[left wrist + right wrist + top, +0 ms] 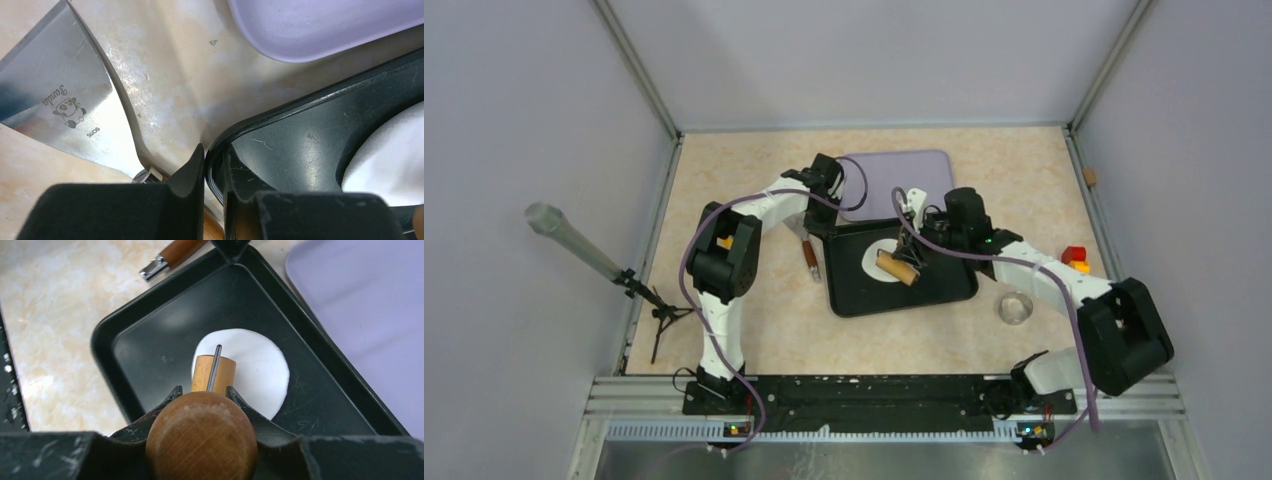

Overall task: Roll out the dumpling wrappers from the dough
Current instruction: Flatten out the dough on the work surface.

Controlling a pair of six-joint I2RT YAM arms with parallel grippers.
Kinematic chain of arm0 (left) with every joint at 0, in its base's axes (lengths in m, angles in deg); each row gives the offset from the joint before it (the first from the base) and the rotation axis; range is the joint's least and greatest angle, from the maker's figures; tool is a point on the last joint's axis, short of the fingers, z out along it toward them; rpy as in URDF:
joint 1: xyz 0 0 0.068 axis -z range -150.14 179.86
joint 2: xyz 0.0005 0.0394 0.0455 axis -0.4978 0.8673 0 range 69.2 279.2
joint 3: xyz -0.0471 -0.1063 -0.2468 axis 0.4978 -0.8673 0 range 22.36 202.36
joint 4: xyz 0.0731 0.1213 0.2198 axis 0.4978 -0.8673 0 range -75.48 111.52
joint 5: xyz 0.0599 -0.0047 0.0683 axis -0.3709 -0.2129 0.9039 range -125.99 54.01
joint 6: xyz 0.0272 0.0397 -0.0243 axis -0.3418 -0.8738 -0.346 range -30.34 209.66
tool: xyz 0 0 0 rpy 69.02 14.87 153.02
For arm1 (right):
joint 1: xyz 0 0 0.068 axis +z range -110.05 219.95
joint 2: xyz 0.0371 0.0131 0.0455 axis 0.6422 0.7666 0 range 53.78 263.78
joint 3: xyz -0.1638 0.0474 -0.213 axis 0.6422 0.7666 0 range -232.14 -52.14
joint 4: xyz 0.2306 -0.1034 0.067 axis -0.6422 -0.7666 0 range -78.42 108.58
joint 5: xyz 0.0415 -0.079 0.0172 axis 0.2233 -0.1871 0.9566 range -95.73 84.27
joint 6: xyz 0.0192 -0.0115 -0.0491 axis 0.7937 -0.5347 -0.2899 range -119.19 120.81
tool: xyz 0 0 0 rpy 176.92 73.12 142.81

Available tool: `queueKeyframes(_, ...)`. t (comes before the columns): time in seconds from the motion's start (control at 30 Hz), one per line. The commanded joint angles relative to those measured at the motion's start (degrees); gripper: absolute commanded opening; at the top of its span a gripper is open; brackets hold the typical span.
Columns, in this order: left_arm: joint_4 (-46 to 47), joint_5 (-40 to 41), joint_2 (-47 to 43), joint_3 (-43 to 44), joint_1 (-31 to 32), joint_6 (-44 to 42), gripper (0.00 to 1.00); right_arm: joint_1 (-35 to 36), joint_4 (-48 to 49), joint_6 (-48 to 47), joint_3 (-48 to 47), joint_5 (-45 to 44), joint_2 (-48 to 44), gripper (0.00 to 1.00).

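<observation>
The rolling pin (201, 440) is sitting clenched by its round wooden knob in the right gripper (204, 391). Its far end is resting on the dough (257, 371), a flattened white round lying in the black tray (150, 340) just ahead of those fingers. The left gripper (212, 156) is pinching the tray's corner rim, with the dough lying off to its right.

Pale grey walls (874, 60) around beige marbled tabletop (774, 330)
</observation>
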Motion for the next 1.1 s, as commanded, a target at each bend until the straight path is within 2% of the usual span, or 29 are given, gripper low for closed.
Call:
queueKeyframes(0.0,2.62,3.13,0.16,-1.32,-0.56,0.68,0.0,-0.97,11.89,4.66,-3.08,-2.65,6.2,0.0)
queueKeyframes(0.27,3.49,1.39,0.63,-2.05,-0.78,1.16,0.0,-1.02,10.06,-0.05,0.77,-0.66,10.96,0.0)
queueKeyframes(0.67,3.88,2.42,-0.01,-2.65,-0.76,1.34,0.0,1.48,-1.31,-1.75,-2.04,3.34,13.57,0.0)
queueKeyframes(0.9,3.85,2.57,-0.13,-2.74,-0.76,1.34,0.0,3.62,-2.27,0.64,-0.98,4.12,13.54,0.0)
queueKeyframes(1.07,4.04,2.58,-0.27,-2.9,-0.76,1.34,0.0,4.16,3.8,6.13,-0.53,0.69,11.23,0.0)
